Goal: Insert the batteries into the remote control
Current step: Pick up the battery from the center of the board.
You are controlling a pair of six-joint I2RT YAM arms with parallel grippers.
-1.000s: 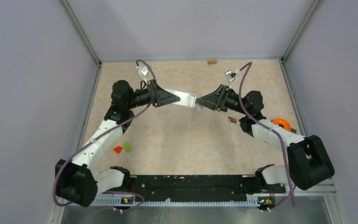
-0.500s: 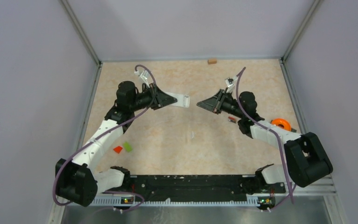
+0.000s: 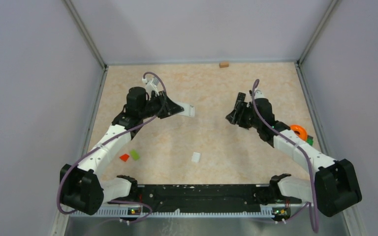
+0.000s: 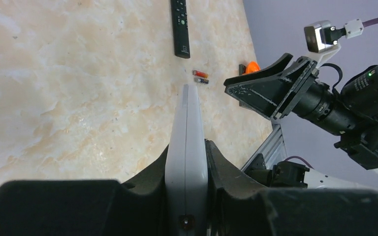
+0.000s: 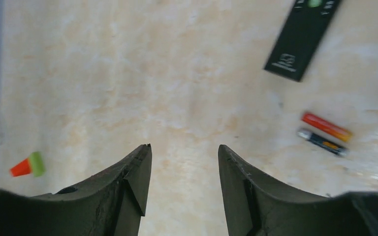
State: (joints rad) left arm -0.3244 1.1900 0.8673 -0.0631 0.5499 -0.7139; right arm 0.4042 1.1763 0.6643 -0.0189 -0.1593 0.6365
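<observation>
My left gripper [image 3: 177,109] is shut on a white remote control [image 3: 188,110] and holds it above the table. In the left wrist view the remote control [image 4: 187,123] stands edge-on between the fingers. My right gripper [image 3: 232,117] is open and holds nothing, a short way right of the remote. Its jaws [image 5: 184,150] stand apart over bare table. Two batteries, one red [image 5: 326,127] and one dark [image 5: 322,141], lie side by side on the table ahead and to the right of those jaws. In the top view the right arm hides them.
A small flat white piece [image 3: 196,157] lies on the table between the arms. A black remote [image 5: 302,37] lies near the batteries. Red and green blocks [image 3: 130,156] sit at the left, an orange ring [image 3: 298,131] at the right, a brown block [image 3: 223,64] at the back.
The right gripper left the white remote's end, drew back to the right and opened. A small white piece dropped to the table. The left gripper drew the remote slightly left.
</observation>
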